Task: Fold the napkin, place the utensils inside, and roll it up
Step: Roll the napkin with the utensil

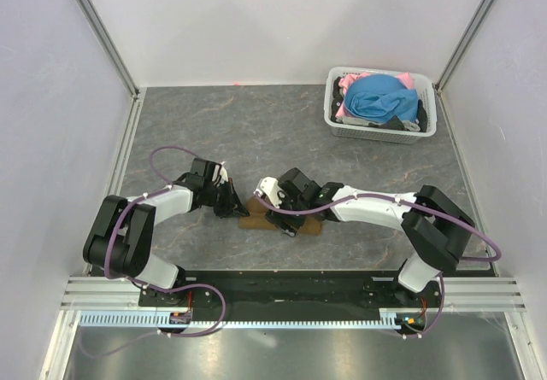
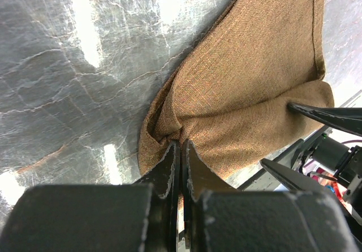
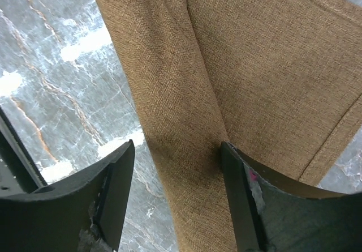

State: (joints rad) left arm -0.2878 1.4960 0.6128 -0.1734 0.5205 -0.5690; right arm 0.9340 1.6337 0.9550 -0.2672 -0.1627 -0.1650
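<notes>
the napkin [image 2: 249, 88] lies on the grey marbled surface [image 1: 256, 124] between the two arms, close to their grippers, bunched into a thick folded band rather than a flat square. the left gripper [image 2: 180, 150] has its jaws pressed together on a pinch of cloth at the napkin's edge. the right gripper [image 3: 175, 156] stands wide, jaws straddling a raised ridge of cloth. one finger touches the ridge and the other hangs over bare surface, so nothing is clamped there.

this looks like the folding or rolling stage. to do it well, i'd judge the left pinch should anchor its end while the right jaws close on the whole ridge, not just the top layer. a pull from one side alone would likely skew the band.

the fork shows in no view, so whether it sits inside the cloth cannot be told. the top camera gives the layout, including the white basket [image 1: 376, 131] of blue and pink clothes at the far right, but the arms hide most of the napkin. only the left wrist view shows the pinch, with the right fingers [image 2: 334, 116] at the cloth's other end. both wrist views show the ridge between the wide jaws.
</notes>
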